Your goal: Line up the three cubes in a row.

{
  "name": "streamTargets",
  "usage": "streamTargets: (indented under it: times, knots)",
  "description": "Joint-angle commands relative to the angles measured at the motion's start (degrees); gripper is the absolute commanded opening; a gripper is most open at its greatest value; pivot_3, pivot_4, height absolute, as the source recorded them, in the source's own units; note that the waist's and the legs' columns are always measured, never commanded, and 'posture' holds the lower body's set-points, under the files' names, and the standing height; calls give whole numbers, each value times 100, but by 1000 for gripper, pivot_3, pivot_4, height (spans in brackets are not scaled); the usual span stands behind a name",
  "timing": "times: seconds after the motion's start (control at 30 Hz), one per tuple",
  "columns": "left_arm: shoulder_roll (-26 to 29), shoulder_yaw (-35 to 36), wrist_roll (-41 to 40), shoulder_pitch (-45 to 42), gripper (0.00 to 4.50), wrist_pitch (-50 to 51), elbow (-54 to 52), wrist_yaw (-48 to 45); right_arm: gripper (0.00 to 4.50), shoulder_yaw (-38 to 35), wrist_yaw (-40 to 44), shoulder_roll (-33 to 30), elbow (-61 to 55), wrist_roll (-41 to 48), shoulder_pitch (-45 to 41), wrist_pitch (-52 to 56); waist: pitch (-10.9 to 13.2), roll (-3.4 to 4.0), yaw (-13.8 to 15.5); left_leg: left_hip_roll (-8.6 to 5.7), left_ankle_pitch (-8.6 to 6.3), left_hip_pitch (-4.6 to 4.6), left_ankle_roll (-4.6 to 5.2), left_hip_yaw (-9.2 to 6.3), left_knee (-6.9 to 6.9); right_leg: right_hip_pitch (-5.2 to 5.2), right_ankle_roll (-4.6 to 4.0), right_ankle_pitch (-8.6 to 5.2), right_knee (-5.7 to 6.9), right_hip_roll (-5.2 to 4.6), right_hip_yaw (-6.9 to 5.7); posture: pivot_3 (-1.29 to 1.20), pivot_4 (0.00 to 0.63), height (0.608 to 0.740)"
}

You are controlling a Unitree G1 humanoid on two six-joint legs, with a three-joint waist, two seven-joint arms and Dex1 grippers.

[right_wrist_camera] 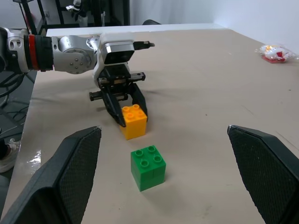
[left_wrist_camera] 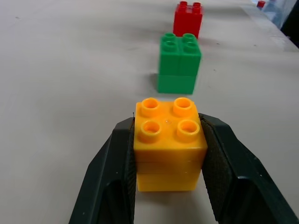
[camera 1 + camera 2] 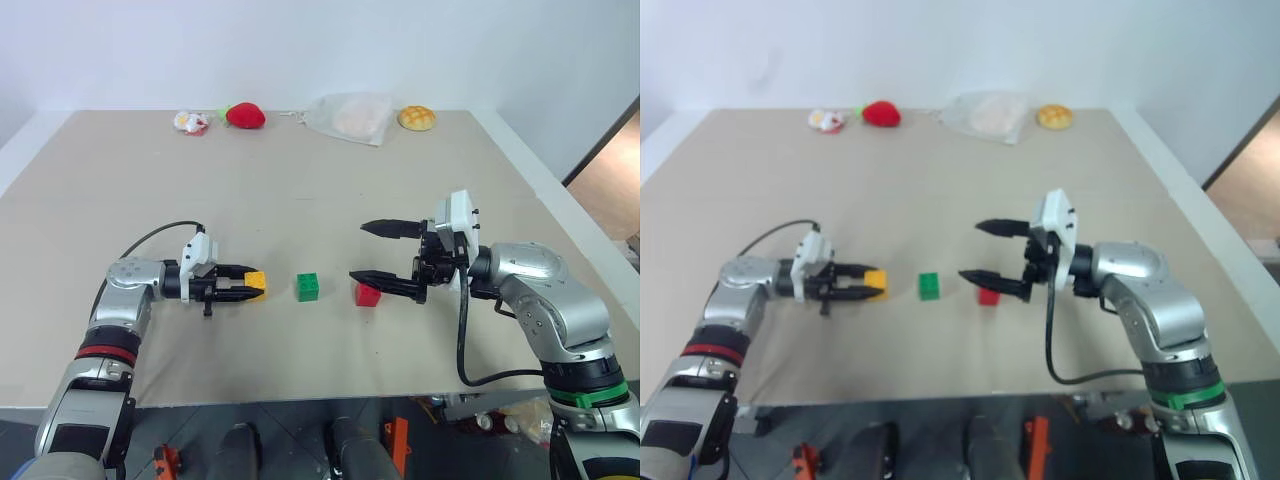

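Left gripper (image 3: 252, 285): clenched on the yellow-orange cube (image 3: 256, 284), lower left of the head view
Green cube (image 3: 307, 287): on the table (image 3: 300, 180), just right of the yellow-orange cube, apart from it
Red cube (image 3: 367, 294): right of the green cube, beside the right gripper's lower finger
Right gripper (image 3: 365, 252): spread wide, holding nothing, centre right
Row: yellow-orange, green, red cubes roughly in one line
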Motion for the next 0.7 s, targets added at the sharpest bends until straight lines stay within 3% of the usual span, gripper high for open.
streamTargets:
  times: [0.03, 0.4, 0.43, 0.57, 0.6, 0.7]
  knots:
    - [47, -12, -25, -48, 1321, -22, -51, -106, 4500, -197, 1, -50, -241, 116, -16, -4, 0, 0, 0, 0, 0, 0, 0, 0, 0, 0, 0, 0, 0, 0, 0, 0, 150, 739]
    - [-122, -83, 69, -300, 1321, -238, 457, -148, 4500, -268, 3, -142, -306, 149, 48, 53, 0, 0, 4, -1, 0, 0, 0, 1, 3, 2, 1, 0, 0, -1, 0, 0, 150, 739]
    - [-154, -90, 57, -322, 2338, -210, 483, -174, 4500, -274, 1, -151, -309, 155, 46, 62, 0, 0, 9, -1, 0, 0, 0, 0, 3, 2, 1, 0, 0, -1, 0, 0, 150, 739]
    - [-217, -67, 82, -349, 3728, -251, 460, -59, 4500, -293, -8, -166, -316, 175, 37, 85, 0, 0, 12, -1, 0, -3, 0, 0, 4, 0, 1, 1, 0, -1, 0, 0, 150, 739]
    - [-195, -60, 127, -334, 3991, -368, 466, 0, 4500, -296, -10, -169, -312, 181, 33, 89, 0, 0, 12, -1, 0, -3, 0, 0, 4, -1, 1, 1, 0, 0, 0, 0, 150, 739]
    - [-15, -14, 155, -272, 3991, -405, 481, -15, 4500, -300, -16, -171, -304, 198, 19, 100, 0, 0, 5, -1, 0, -2, 0, 0, 2, -1, 1, 0, 0, 1, 0, 0, 150, 739]
